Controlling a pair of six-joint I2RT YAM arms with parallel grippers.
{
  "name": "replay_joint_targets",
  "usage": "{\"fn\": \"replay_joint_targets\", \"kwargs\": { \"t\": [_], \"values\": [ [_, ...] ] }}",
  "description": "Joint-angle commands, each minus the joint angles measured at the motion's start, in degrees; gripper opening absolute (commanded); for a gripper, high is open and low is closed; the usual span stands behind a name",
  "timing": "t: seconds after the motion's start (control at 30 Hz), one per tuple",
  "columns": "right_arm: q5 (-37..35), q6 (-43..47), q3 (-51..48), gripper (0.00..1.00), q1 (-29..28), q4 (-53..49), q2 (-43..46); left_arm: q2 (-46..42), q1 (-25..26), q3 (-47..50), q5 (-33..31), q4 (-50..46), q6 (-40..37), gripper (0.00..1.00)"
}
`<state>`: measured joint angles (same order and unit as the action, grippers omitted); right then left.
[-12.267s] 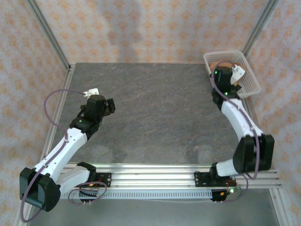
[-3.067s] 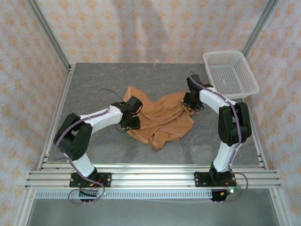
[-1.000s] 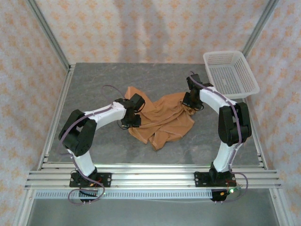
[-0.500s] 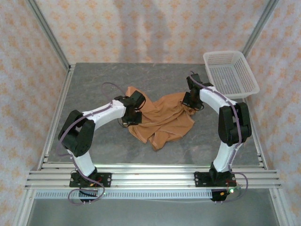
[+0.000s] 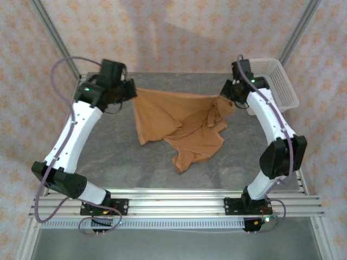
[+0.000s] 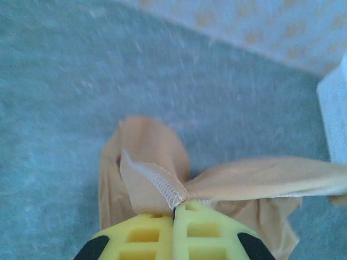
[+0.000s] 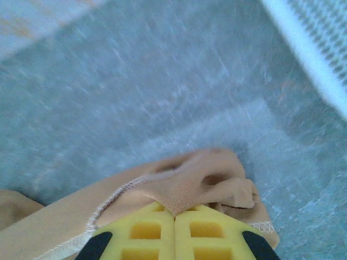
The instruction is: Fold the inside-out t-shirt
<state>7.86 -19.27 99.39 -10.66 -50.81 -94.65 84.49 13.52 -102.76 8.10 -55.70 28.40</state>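
Observation:
The orange-tan inside-out t-shirt (image 5: 176,122) hangs stretched between my two grippers above the grey table (image 5: 108,157), its upper edge taut and its lower part trailing onto the table at centre. My left gripper (image 5: 132,90) is shut on the shirt's left corner; in the left wrist view the yellow fingers (image 6: 141,238) pinch a white-stitched hem (image 6: 162,187). My right gripper (image 5: 226,96) is shut on the right corner, where bunched fabric (image 7: 200,187) sits between the yellow fingers (image 7: 211,233).
A white plastic basket (image 5: 276,81) stands at the table's back right corner, just behind the right arm. Metal frame posts and patterned curtain walls enclose the table. Aluminium rails run along the near edge.
Both grippers have risen from the table and moved back and apart, lifting the shirt from a crumpled heap into a stretched, hanging sheet. The left gripper closed on the hem.

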Motion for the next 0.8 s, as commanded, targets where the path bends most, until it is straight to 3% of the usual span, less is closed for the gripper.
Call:
{"fn": "replay_joint_targets", "kwargs": {
  "t": [0.0,0.2,0.43,0.6,0.77],
  "values": [
    [-2.9,2.0,11.8,0.0,0.3,-7.8,5.5,-1.1,-4.8,-9.8,2.1,-5.2,-0.9,0.0],
    [-1.9,2.7,30.6,0.0,0.3,-13.4,7.5,-1.7,-13.3,-23.7,5.8,-6.1,1.1,0.0],
    [12.7,-1.1,26.6,0.0,0.3,-2.6,19.3,-10.4,-14.0,-23.0,9.6,-1.4,3.6,0.0],
    [14.9,-2.9,23.0,0.0,0.3,1.4,28.4,-17.2,-14.0,-23.3,8.3,-1.0,2.8,0.0],
    [15.3,-3.5,25.2,0.0,0.3,1.7,30.6,-19.3,-14.0,-24.8,7.9,-1.3,2.5,0.0]
  ]
}}
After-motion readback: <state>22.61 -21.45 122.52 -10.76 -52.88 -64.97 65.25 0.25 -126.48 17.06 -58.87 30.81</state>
